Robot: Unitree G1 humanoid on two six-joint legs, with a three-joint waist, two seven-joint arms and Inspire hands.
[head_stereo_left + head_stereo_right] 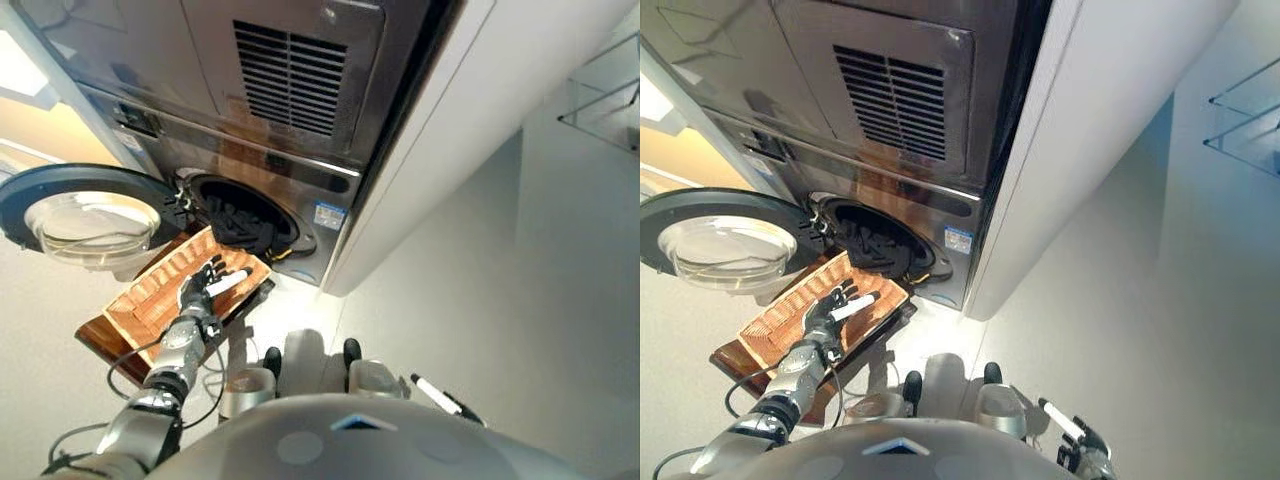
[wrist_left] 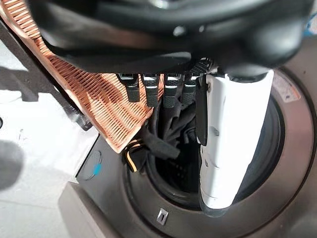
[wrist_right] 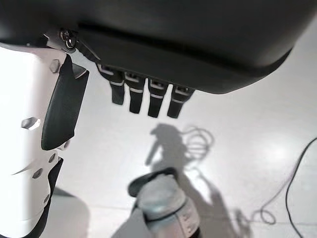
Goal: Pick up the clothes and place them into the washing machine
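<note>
Dark clothes (image 1: 240, 225) sit inside the drum of the washing machine (image 1: 300, 130), some draped over the opening's lower rim. Door (image 1: 85, 210) swung open to the left. Left hand (image 1: 205, 285) hovers over the wicker basket (image 1: 150, 295) just in front of the opening, fingers (image 2: 148, 89) straight and apart, empty. Right hand (image 1: 1075, 430) hangs low at the robot's side over the floor, fingers relaxed, holding nothing.
</note>
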